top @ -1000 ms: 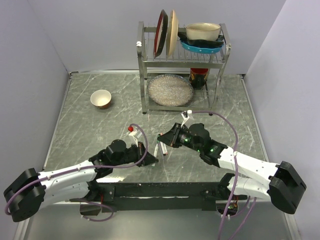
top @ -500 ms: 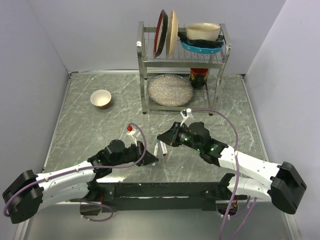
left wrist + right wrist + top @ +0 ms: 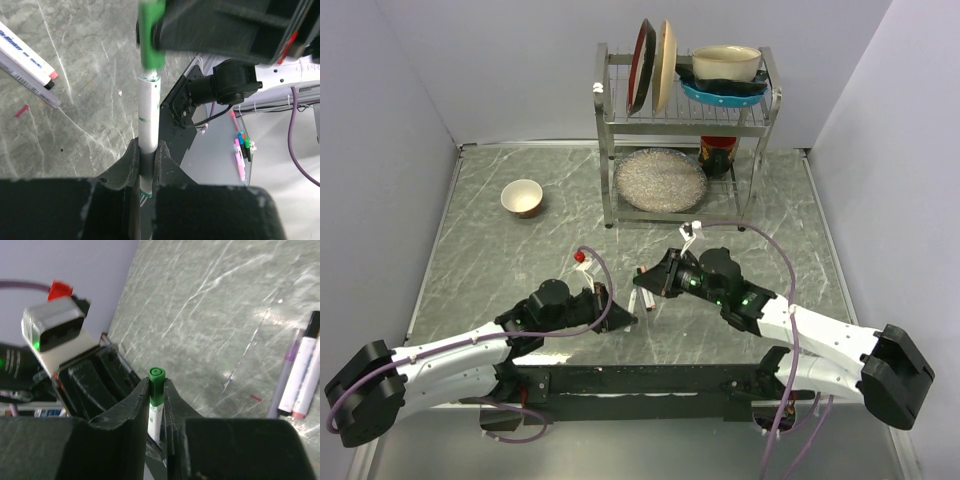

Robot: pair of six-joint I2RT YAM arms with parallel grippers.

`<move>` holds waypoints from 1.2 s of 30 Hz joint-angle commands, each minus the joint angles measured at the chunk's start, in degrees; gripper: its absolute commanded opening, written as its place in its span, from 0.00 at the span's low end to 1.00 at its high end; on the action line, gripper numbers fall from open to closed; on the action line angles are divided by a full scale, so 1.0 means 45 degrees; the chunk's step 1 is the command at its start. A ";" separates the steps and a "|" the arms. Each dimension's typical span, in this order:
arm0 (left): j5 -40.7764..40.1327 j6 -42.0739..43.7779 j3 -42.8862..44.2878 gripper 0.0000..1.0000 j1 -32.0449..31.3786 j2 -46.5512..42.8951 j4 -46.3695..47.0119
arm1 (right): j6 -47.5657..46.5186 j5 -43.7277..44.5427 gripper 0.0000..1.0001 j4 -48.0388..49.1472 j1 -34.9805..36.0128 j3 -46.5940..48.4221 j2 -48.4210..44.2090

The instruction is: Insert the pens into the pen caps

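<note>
"What does the left wrist give you?"
"I see my left gripper (image 3: 148,156) pinched tight on a white pen (image 3: 149,107), tip meeting the green cap (image 3: 151,32). From above that's too small to make out."
"Right wrist?"
"There my right gripper (image 3: 156,389) is clamped on that cap, with loose pens (image 3: 298,371) on the table (image 3: 225,300) (side by side)."
"Containers?"
"The rack (image 3: 760,120) holds upright plates (image 3: 653,65) and a cream bowl (image 3: 725,62)."

Grey-green marble pattern with pale veins on the table (image 3: 520,260). White pen (image 3: 149,115), thin green mark; bright green cap (image 3: 151,35). Loose pens (image 3: 22,49) white with blue lettering, one pink tip, one black. Purple cable (image 3: 291,131). Bowl (image 3: 522,197) cream inside, brown outside. Silver rack (image 3: 680,128) carrying a blue dish (image 3: 725,97), a cream plate (image 3: 666,65) and a dark red plate (image 3: 640,65).
</note>
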 commanded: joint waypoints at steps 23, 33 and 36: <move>0.1532 0.1190 -0.0189 0.01 -0.0040 -0.3270 0.1792 | -0.0592 -0.2872 0.61 0.2709 0.0391 -0.0717 -0.3223; 0.2117 0.1387 -0.0228 0.01 -0.0021 -0.3799 0.1087 | -0.1297 -0.2735 0.72 0.1183 0.0410 0.1570 -0.1840; 0.2390 0.1348 -0.0228 0.01 -0.0040 -0.3643 0.1341 | -0.1356 -0.2852 0.72 0.1085 0.0410 0.2253 -0.1214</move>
